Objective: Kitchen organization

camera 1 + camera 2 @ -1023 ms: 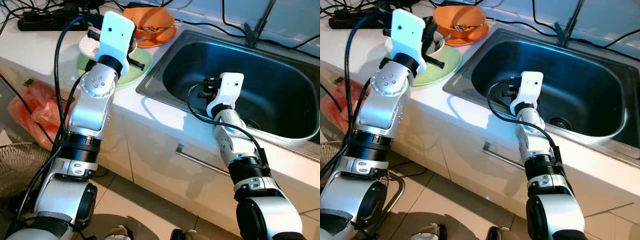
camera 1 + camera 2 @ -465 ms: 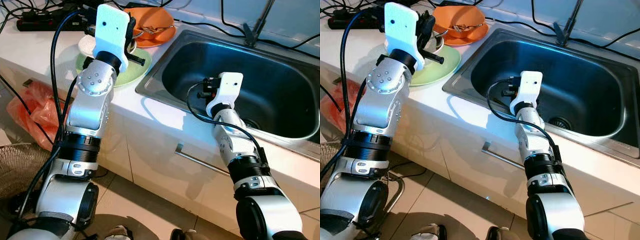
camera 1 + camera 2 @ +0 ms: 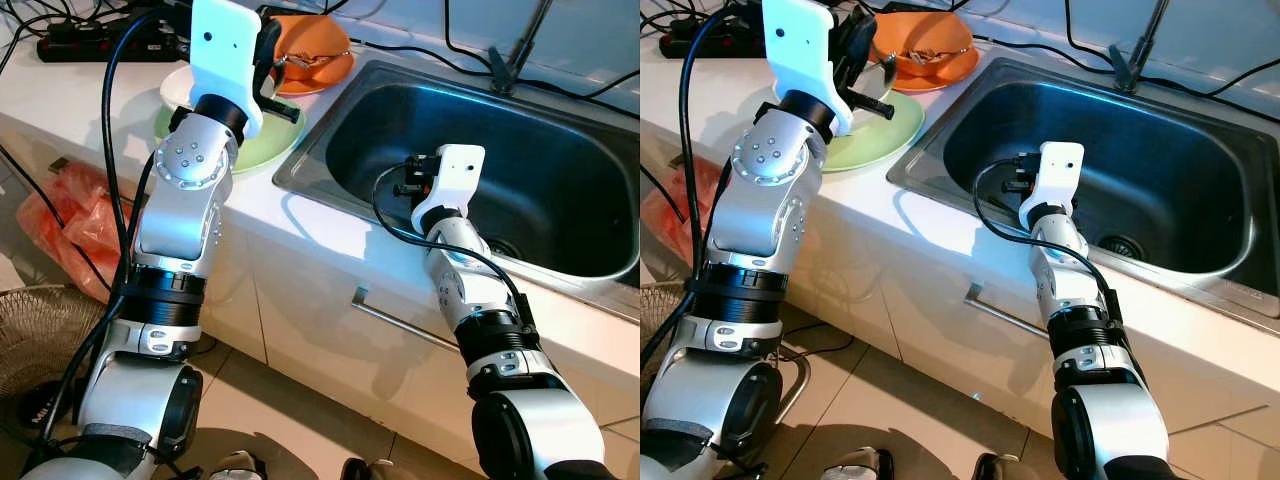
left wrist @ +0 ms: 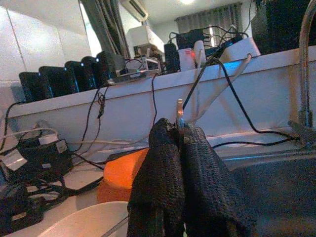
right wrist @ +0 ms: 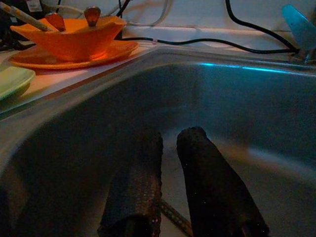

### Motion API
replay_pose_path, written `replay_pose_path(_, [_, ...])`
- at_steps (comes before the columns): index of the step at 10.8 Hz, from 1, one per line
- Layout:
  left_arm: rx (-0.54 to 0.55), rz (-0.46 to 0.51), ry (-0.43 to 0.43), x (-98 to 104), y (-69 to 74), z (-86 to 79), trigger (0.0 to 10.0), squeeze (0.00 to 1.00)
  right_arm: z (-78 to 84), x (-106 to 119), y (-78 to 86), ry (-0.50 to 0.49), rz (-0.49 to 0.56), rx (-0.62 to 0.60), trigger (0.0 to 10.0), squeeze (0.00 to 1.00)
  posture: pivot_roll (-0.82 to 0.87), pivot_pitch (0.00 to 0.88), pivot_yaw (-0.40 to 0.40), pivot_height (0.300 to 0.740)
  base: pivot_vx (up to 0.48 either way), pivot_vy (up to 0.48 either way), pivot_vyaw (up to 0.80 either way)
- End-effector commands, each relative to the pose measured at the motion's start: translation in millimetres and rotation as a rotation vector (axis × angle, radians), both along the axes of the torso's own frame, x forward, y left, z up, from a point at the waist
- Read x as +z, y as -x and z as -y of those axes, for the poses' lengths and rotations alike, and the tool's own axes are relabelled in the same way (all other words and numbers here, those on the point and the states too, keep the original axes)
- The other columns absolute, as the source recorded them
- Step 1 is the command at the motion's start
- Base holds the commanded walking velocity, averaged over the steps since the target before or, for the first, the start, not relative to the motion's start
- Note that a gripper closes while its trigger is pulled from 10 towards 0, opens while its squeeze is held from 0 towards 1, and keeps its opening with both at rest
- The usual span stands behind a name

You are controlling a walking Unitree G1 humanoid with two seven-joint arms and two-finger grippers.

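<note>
left gripper (image 4: pixel 180 136) clenched on a thin metal utensil (image 4: pixel 179 112), raised above the green plate (image 3: pixel 880 135) — right gripper (image 5: pixel 170 140), fingers parted, inside the sink (image 3: pixel 520 150).

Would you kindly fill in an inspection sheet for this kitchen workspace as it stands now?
Surface: white counter with a steel sink set in it.
Job's things: orange bowl holding utensils, on an orange plate; white bowl on a green plate.
Clutter: red bag hanging on the cabinet.
Grippers: left pincer shut on a thin metal utensil, raised above the plates; right pincer open, low inside the sink.
Cables: power strip and black cords along the back of the counter.
Surroundings: tiled floor, cabinet handle, electric fan.
</note>
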State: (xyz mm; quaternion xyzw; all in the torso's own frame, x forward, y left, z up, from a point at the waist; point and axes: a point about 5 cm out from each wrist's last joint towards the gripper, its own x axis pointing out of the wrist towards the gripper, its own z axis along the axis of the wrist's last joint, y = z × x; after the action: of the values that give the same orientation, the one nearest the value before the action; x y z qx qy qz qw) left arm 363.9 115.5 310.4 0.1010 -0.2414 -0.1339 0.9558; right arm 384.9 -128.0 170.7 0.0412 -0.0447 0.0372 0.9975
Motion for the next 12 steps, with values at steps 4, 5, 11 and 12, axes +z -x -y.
replay_pose_path(4, [-0.076, -0.002, 0.043, 2, 3.6, 10.3, 10.0, 0.0, -1.2, 0, -1.1, -0.013, -0.007, 0.001, 10.0, 0.0, 0.1, 0.109, -0.056, 0.74, 0.0, 0.0, 0.0])
replay_pose_path(5, [-0.095, -0.032, 0.072, -5, 2.2, 11.4, 10.0, 0.0, -1.7, 0, -1.1, -0.013, -0.007, 0.002, 10.0, 0.0, 0.1, 0.11, -0.056, 0.74, 0.0, 0.0, 0.0])
replay_pose_path(11, [-0.198, -0.099, 0.21, -20, 0.9, 18.8, 10.0, 0.0, -1.6, 1, -1.0, -0.009, 0.004, 0.005, 10.0, 0.0, 0.1, 0.11, -0.057, 0.74, 0.0, 0.0, 0.0])
replay_pose_path(12, [-0.227, -0.104, 0.24, -21, 1.4, 20.0, 10.0, 0.0, -1.6, 4, -0.9, -0.003, 0.019, 0.006, 10.0, 0.0, 0.1, 0.11, -0.056, 0.74, 0.0, 0.0, 0.0])
